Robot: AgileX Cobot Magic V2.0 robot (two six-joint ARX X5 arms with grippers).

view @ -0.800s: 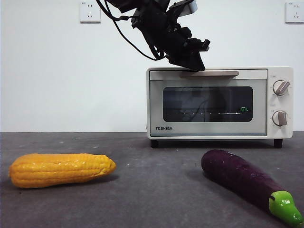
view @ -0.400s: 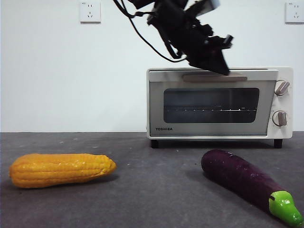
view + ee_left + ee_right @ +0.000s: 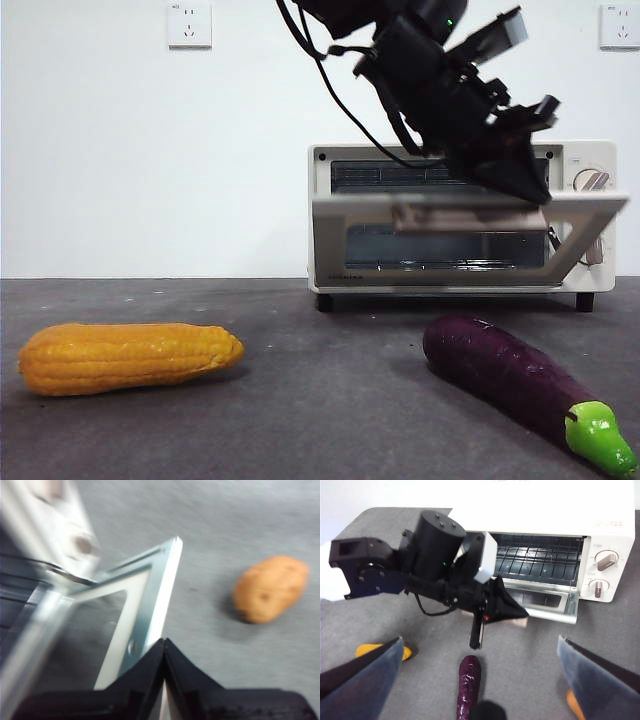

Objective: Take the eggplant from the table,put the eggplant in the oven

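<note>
The eggplant (image 3: 510, 385), dark purple with a green cap, lies on the table (image 3: 320, 420) at the front right; the right wrist view shows the eggplant (image 3: 468, 685) lying straight out from the oven. The cream oven (image 3: 340, 152) stands behind it with its door (image 3: 330, 240) tilted partly open. My left gripper (image 3: 525, 185) is at the door's top edge, shut on nothing; its jaws (image 3: 164, 642) meet at the door frame (image 3: 160, 590). My right gripper (image 3: 480, 644) hangs high above the table, open and empty.
A yellow-orange corn cob (image 3: 130, 355) lies at the front left. An orange-brown lump (image 3: 272, 587) sits on the table off to the oven's side. The oven's wire rack (image 3: 540, 555) shows through the opening. Two knobs (image 3: 602, 560) are at its right.
The oven door has swung from shut to partly open. My left gripper has moved right and down with the handle. Eggplant and corn have not moved.
</note>
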